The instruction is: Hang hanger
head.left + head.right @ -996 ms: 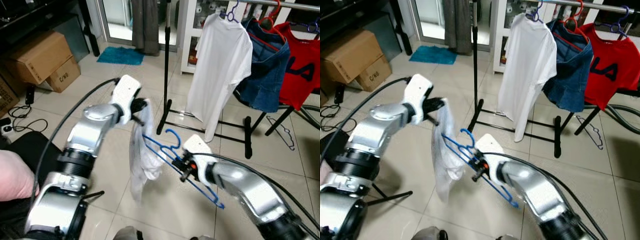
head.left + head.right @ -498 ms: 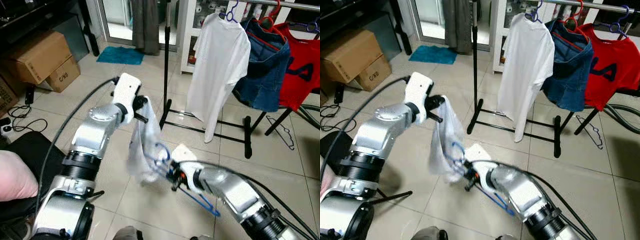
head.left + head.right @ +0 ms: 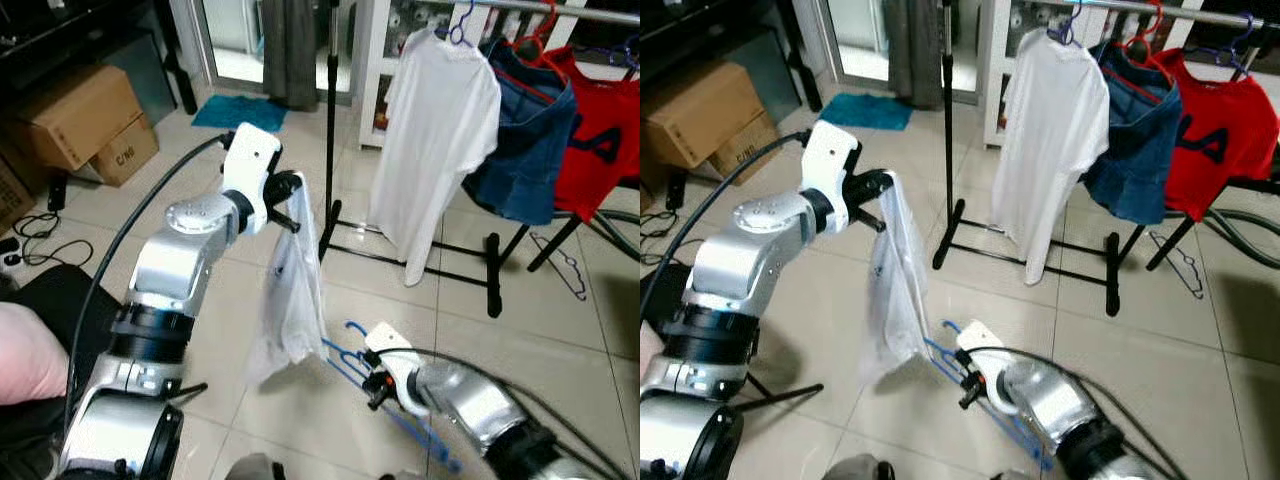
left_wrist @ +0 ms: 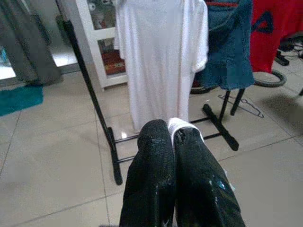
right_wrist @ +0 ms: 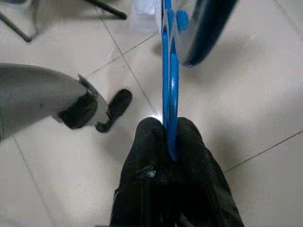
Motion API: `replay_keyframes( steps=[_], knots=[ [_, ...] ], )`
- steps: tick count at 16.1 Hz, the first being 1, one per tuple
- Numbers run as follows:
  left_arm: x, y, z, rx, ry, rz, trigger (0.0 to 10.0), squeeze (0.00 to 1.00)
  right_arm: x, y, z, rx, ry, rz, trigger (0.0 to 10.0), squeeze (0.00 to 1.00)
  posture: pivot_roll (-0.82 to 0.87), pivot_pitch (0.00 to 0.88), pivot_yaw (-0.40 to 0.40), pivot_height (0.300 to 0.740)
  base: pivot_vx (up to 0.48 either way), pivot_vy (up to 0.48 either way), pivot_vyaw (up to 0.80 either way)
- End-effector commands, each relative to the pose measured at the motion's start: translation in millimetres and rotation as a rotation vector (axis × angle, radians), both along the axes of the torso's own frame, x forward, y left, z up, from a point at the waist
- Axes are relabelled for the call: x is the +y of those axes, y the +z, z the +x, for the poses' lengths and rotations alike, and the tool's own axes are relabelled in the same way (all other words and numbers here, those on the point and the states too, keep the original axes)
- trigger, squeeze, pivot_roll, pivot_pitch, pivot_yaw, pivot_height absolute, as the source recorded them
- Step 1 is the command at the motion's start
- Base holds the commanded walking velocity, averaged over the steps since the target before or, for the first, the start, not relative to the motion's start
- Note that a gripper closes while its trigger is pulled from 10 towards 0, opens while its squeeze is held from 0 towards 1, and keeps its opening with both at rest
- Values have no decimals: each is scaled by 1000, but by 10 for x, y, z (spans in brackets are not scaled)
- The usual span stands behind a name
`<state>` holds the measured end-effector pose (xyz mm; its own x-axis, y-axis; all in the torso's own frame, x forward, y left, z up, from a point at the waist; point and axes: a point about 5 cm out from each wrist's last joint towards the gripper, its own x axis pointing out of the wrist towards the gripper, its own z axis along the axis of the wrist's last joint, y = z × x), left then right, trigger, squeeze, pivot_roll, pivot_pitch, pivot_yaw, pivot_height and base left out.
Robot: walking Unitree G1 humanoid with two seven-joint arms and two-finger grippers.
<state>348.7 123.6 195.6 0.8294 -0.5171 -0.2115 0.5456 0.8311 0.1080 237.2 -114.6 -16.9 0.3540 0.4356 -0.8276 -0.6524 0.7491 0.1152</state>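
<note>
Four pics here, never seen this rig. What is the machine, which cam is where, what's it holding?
It is a humanoid robot with two silver arms, each ending in a gripper of two long black fingers. The two wide pictures come from a stereo camera on its head, looking forward and down. The other two come from cameras on each wrist, looking along the fingers.

The left gripper is raised and shut on a white garment that hangs down from it. The right gripper is lower, well above the tiled floor, and shut on a blue hanger; the right wrist view shows the hanger's wire pinched between the fingers.

Behind stands a black clothes rack with a white T-shirt, a denim piece and a red shirt on hangers. Cardboard boxes sit off to the left.
</note>
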Motion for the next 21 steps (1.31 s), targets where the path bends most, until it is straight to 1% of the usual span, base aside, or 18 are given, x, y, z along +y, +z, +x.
replay_keyframes(
  steps=[1,2,3,4,5,7,9,10,11,12,14,15,16,17,18,19,20,21],
  knots=[
    [8,130,-19,-59,-4,-4,0,0,-118,-114,-22,24,-137,2,10000,0,37,10,37,740,0,0,0],
    [40,113,-27,-60,16,5,0,0,-198,-158,3,27,-298,42,10000,0,37,10,36,740,0,0,0],
    [71,106,-29,-61,26,12,0,0,-272,-167,10,43,-400,95,10000,0,35,9,35,740,0,0,0],
    [137,118,-18,-73,53,26,0,0,-406,-184,31,55,-536,139,10000,0,37,7,33,740,0,0,0],
    [164,122,-12,-79,63,36,0,0,-451,-191,38,58,-579,152,10000,0,37,7,33,740,0,0,0],
    [335,107,41,-118,130,126,0,0,-573,-162,81,47,-672,205,10000,0,35,8,33,740,0,0,0],
    [431,95,69,-132,169,160,0,0,-645,-116,116,31,-723,236,10000,0,33,9,33,740,0,0,0],
    [461,67,64,-138,176,179,0,0,-698,-52,185,-3,-797,280,10000,0,33,9,33,740,0,0,0],
    [431,10,25,-131,153,180,0,0,-727,61,305,-59,-894,373,10000,0,33,9,33,740,0,0,0],
    [403,-26,8,-127,138,177,0,0,-741,129,375,-91,-950,436,10000,0,27,5,34,740,0,0,0],
    [269,-104,-61,-135,67,164,0,0,-713,239,475,-80,-1025,525,10000,0,26,2,32,740,0,0,0],
    [184,-171,-102,-135,32,169,0,0,-677,339,550,-91,-1050,577,10000,0,28,0,26,740,0,0,0],
    [109,-249,-133,-124,14,161,0,0,-627,470,635,-110,-1076,656,10000,0,29,0,20,740,0,0,0],
    [34,-312,-161,-117,-7,152,0,0,-599,565,709,-107,-1133,734,10000,0,30,0,17,740,0,0,0],
    [-94,-398,-202,-124,-48,157,0,0,-552,685,809,-81,-1220,838,10000,0,29,0,16,740,0,0,0],
    [-146,-421,-217,-136,-68,164,0,0,-535,721,844,-77,-1242,862,10000,0,29,0,16,740,0,0,0],
    [-298,-478,-250,-140,-114,152,0,0,-479,832,952,-88,-1309,937,10000,0,28,0,16,740,0,0,0],
    [-516,-587,-327,-119,-200,122,0,0,-419,995,1095,-80,-1437,1062,10000,0,25,0,20,740,0,0,0]
  ],
)
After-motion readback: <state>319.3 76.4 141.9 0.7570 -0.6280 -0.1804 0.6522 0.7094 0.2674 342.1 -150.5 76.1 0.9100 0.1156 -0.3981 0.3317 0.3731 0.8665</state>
